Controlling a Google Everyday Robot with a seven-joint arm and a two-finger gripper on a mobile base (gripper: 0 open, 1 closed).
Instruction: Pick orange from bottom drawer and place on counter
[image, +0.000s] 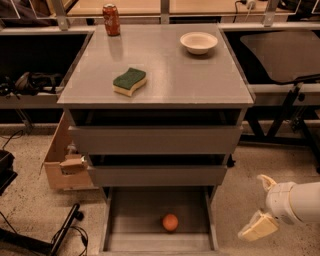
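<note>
One orange (170, 222), small, round and smooth, lies alone on the floor of the pulled-out bottom drawer (131, 216), the lowest of three grey drawers. On the counter (170, 70) above are one green-and-yellow sponge (129, 81), one white bowl (198, 42) and one red can (111, 19) whose lettering I cannot read. My hand (260, 205) hangs low to the drawer's right, empty, fingers spread wide.

Probably a robotics lab or workshop: a grey metal drawer cabinet (155, 141) stands on a speckled floor (27, 210) among loose cables (64, 236), a cardboard box (56, 161) and pale wooden benches (200, 6). The gripper (261, 205) hangs low at right, beside the bottom drawer (135, 216), fingers (257, 227) spread.
</note>
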